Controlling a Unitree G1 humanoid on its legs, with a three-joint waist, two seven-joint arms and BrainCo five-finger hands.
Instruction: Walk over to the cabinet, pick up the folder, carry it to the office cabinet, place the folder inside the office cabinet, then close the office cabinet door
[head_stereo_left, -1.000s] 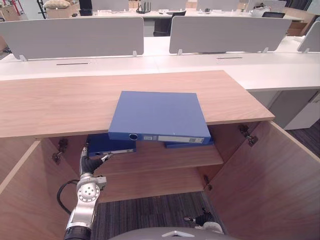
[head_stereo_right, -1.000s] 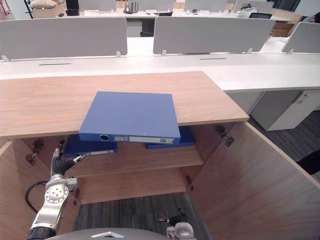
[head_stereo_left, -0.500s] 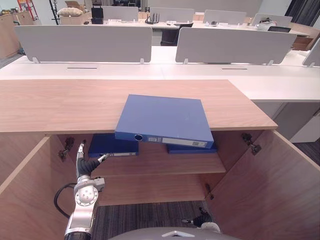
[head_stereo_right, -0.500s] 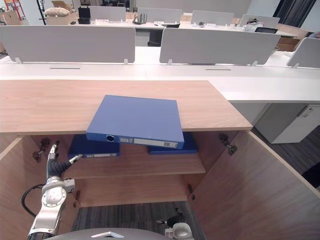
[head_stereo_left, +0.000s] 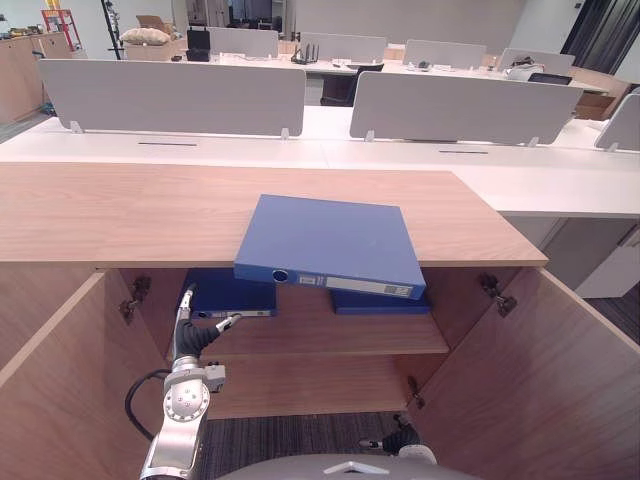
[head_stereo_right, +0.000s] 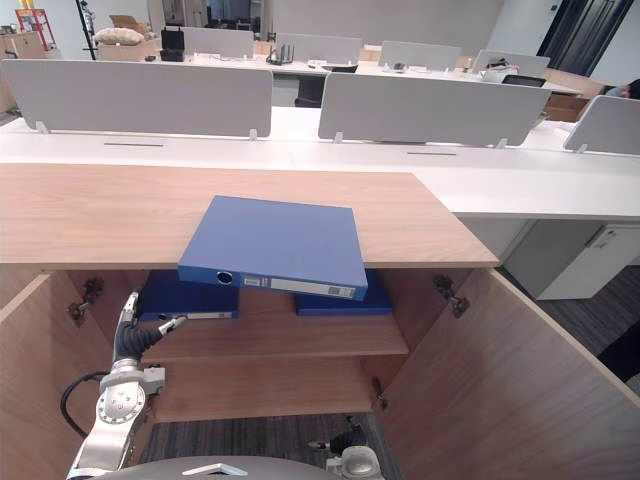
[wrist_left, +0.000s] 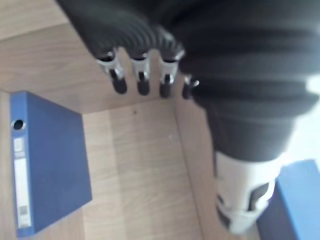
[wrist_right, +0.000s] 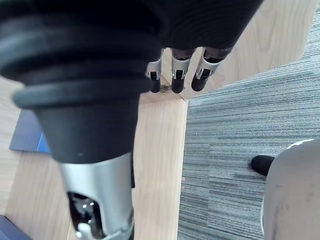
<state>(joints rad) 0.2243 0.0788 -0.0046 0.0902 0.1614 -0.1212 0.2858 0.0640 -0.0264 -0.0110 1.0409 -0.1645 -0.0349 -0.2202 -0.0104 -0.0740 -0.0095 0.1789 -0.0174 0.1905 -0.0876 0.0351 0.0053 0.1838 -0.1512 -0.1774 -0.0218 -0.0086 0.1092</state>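
A blue folder (head_stereo_left: 335, 245) lies flat on the wooden cabinet top (head_stereo_left: 120, 210), its labelled spine hanging over the front edge. Both cabinet doors stand wide. Two more blue folders lie on the inner shelf (head_stereo_left: 330, 335), one at the left (head_stereo_left: 228, 296) and one at the right (head_stereo_left: 380, 301). My left hand (head_stereo_left: 192, 335) is raised in front of the shelf, just below the left folder (wrist_left: 45, 160), fingers (wrist_left: 140, 82) straight, holding nothing. My right hand (head_stereo_left: 398, 440) hangs low near the floor, its fingers (wrist_right: 175, 75) relaxed and empty.
The left door (head_stereo_left: 50, 380) and the right door (head_stereo_left: 540, 380) flank me on both sides. White desks with grey divider screens (head_stereo_left: 175, 95) stand behind the cabinet. Grey carpet (wrist_right: 240, 140) lies below.
The camera has moved, so the whole scene has shifted. My left hand has drifted slightly right, toward the shelf's left folder. No folder has moved.
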